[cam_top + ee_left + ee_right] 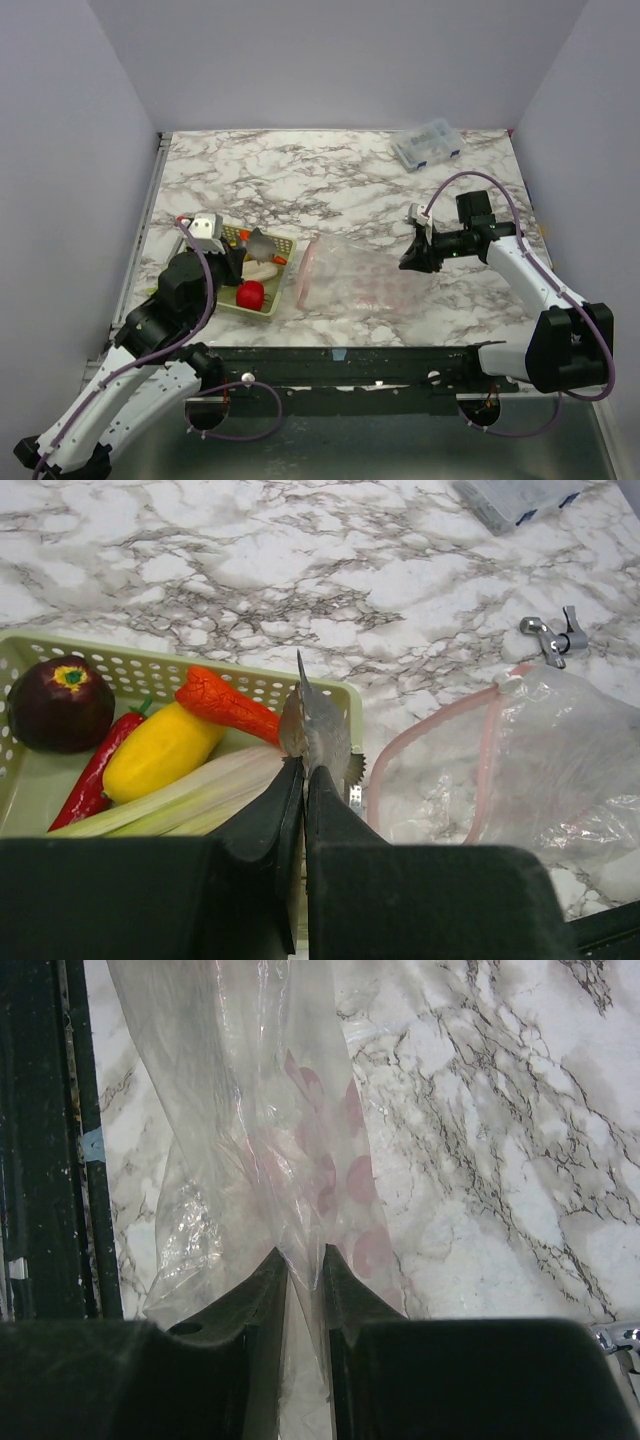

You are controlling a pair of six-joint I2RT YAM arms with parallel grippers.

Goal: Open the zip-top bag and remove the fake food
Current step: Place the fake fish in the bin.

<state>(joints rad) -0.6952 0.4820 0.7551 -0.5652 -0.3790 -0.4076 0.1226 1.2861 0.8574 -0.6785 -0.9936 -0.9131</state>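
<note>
Two arms work at a marble table (300, 170). The right gripper (305, 1260) pinches the film of the zip-top bag (355, 280), which lies open-mouthed beside the green basket (150, 670) holding the fake food (160, 750). The left gripper (305, 770), jaws pressed together, clamps a thin grey piece (320, 720) (identity unclear) over the basket; released here, it should fall inside.

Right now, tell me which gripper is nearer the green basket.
Left. The left gripper is over the basket's right end, shut on a grey piece. The right gripper is away across the zip-top bag, pinching its opposite end.
</note>
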